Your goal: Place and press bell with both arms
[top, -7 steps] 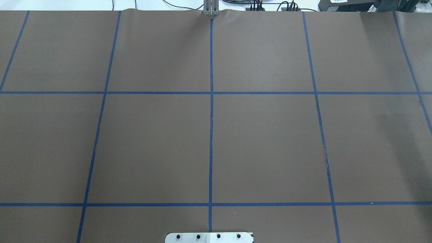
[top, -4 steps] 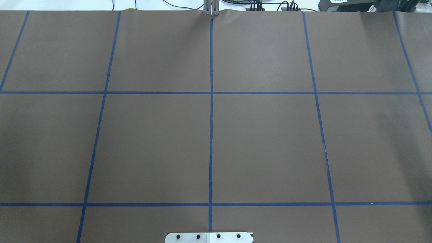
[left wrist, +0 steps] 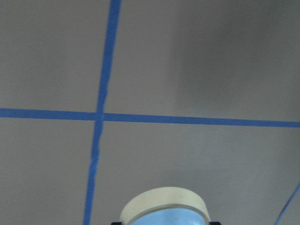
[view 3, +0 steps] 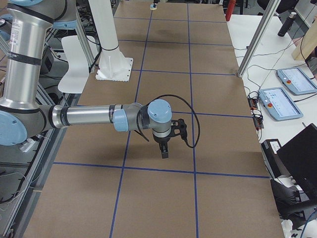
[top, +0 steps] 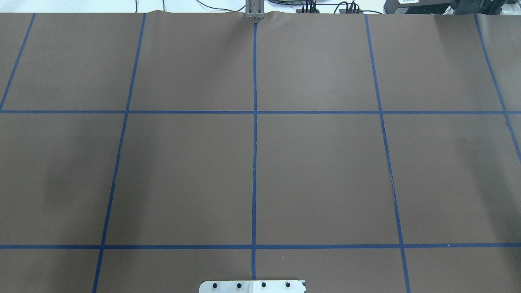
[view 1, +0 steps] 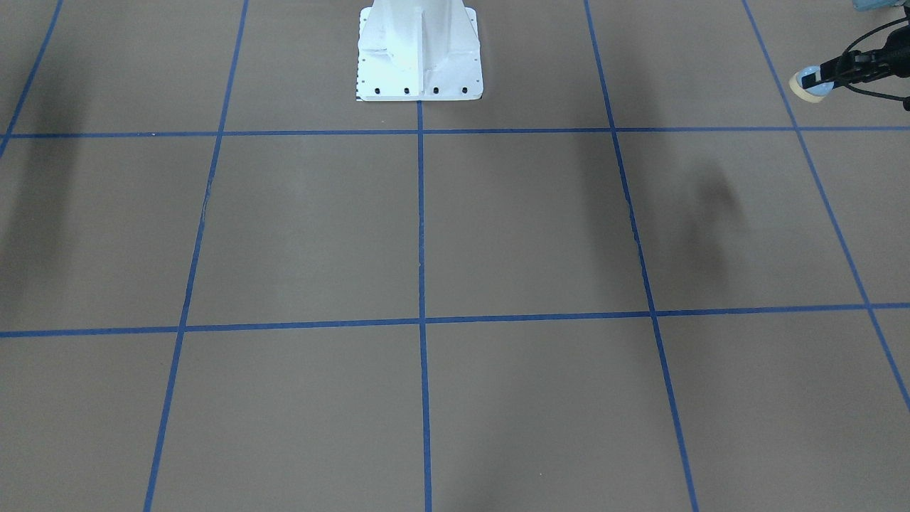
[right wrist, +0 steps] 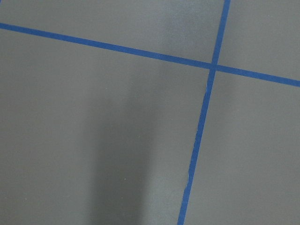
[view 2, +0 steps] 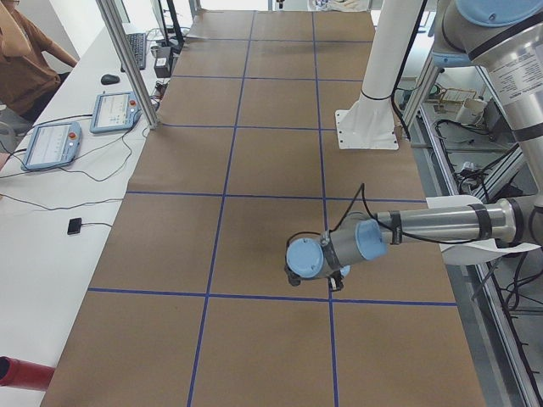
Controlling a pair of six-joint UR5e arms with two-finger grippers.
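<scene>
At the robot's far left, the left gripper point(view 1: 830, 72) is clamped on the bell point(view 1: 809, 85), which appears to hang clear of the counter point(view 1: 540, 227) with its cream base ring point(left wrist: 164, 201) leading and tilted rather than level. Setting it down well likely means turning that base flat to the counter, lowering until it seats, and only then releasing, so the bell stands upright for the press. Well apart, the right gripper point(view 3: 166, 147) hovers near a crossing of blue tape lines point(right wrist: 212, 65), its jaws open; no container shows in any view.
</scene>
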